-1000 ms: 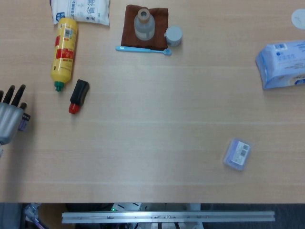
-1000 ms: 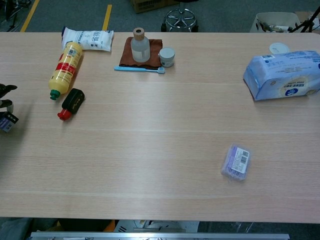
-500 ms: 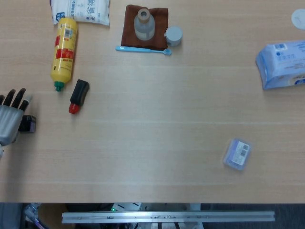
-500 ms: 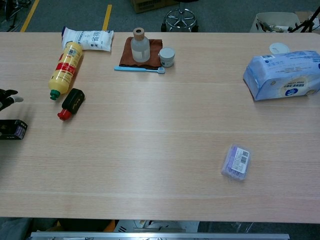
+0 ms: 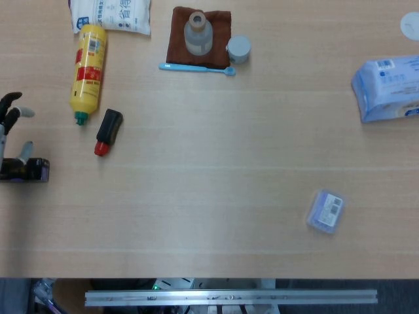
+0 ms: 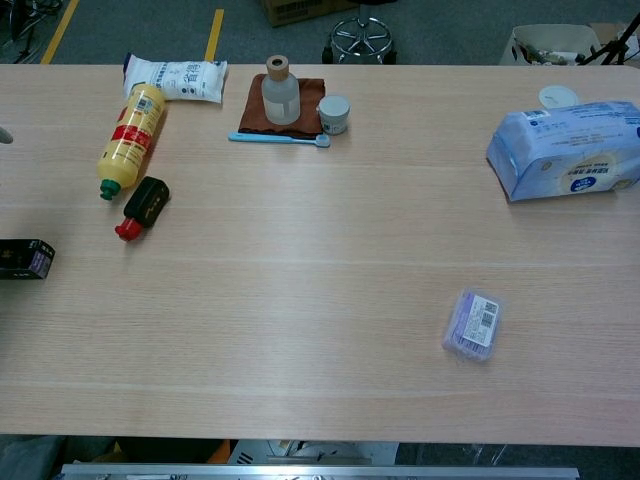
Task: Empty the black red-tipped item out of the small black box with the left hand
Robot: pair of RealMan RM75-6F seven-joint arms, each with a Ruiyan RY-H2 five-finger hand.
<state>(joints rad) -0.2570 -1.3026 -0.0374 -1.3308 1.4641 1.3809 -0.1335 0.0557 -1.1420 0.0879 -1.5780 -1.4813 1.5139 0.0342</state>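
Fingers (image 5: pixel 14 104) of the left hand (image 5: pixel 9 121) spread apart at the table's (image 5: pixel 209 170) left edge, holding nothing; only part of the hand shows in the head view, and the right hand appears in neither view. One small black box (image 5: pixel 26 170), rectangular with a purple end, lies flat on the wood-grain surface just below the hand; one fingertip seems to sit at its top edge, though contact cannot be told. One black red-tipped item (image 5: pixel 109 131), short and glossy, lies on the table to the right of the hand, outside the box and well apart from it. Just above that item lies one yellow plastic bottle (image 5: pixel 88 70) with a red label and green cap, on its side. One white soft packet (image 5: pixel 110 14) sits beyond the bottle. Further right are one brown cloth (image 5: pixel 177 46), one clear round bottle (image 5: pixel 198 34) standing on it, one small grey cup (image 5: pixel 238 49) and one blue toothbrush (image 5: pixel 196 67). Far from the hand lie one blue tissue pack (image 5: pixel 387 88), crinkled and soft, and one small purple packet (image 5: pixel 326 210).
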